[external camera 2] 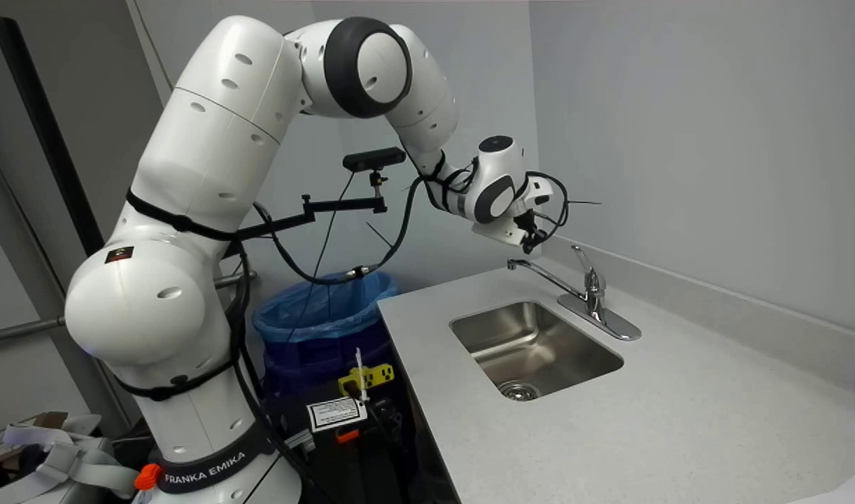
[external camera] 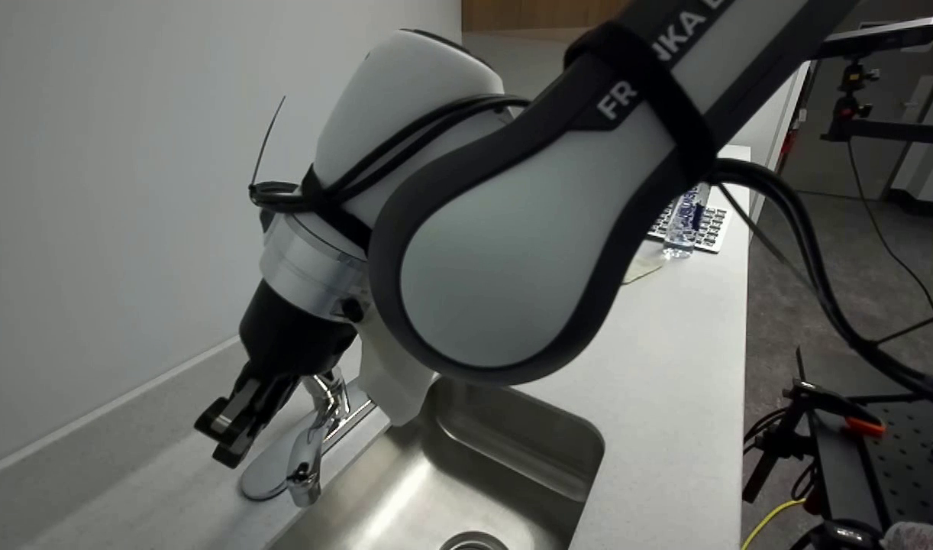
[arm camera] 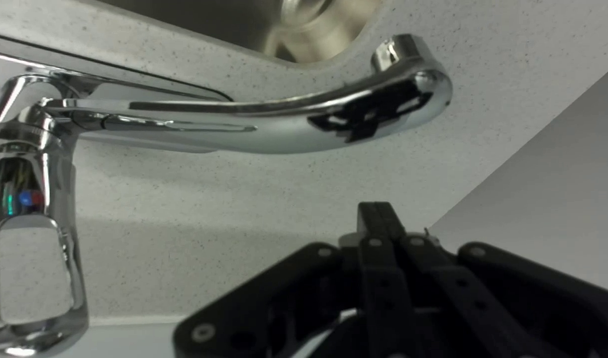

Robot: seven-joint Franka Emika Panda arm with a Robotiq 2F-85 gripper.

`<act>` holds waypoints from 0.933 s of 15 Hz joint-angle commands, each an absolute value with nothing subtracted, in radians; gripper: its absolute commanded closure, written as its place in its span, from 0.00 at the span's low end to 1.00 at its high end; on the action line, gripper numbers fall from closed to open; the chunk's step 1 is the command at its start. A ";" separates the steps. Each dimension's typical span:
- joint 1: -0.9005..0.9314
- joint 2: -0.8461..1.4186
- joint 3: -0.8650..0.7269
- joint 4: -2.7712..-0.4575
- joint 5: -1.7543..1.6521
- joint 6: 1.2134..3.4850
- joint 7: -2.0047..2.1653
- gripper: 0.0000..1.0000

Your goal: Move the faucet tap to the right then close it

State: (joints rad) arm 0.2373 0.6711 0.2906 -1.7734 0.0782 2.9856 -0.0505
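Observation:
The silvery faucet tap (external camera 2: pixel 594 290) stands behind the sink in both exterior views, partly hidden by my gripper and arm in an exterior view (external camera: pixel 305 458). In the wrist view its spout (arm camera: pixel 284 132) stretches across the upper middle, with the spout end over the counter beside the basin's corner. Its looped lever handle (arm camera: pixel 75 278) is at the lower left and tilts upward in an exterior view. My gripper (arm camera: pixel 381 214) is shut and empty, its fingertips together. In both exterior views the gripper (external camera: pixel 221 439) (external camera 2: pixel 530 246) hangs above the counter near the spout, apart from it.
The steel sink basin (external camera 2: pixel 539 350) is set into the pale counter (external camera 2: pixel 665 434). A wall (external camera 2: pixel 700 175) rises close behind the faucet. A water bottle (external camera: pixel 684 221) and a keyboard (external camera: pixel 712 228) lie farther along the counter. A blue-lined bin (external camera 2: pixel 326 308) stands beyond the counter's end.

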 commanded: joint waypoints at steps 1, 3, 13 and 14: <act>0.255 0.678 0.276 -1.746 0.081 2.952 -0.001 1.00; 0.253 0.665 0.278 -1.755 0.086 2.933 0.017 1.00; 0.251 0.606 0.264 -1.785 0.088 2.768 0.066 1.00; 0.249 0.595 0.261 -1.793 0.088 2.750 0.066 1.00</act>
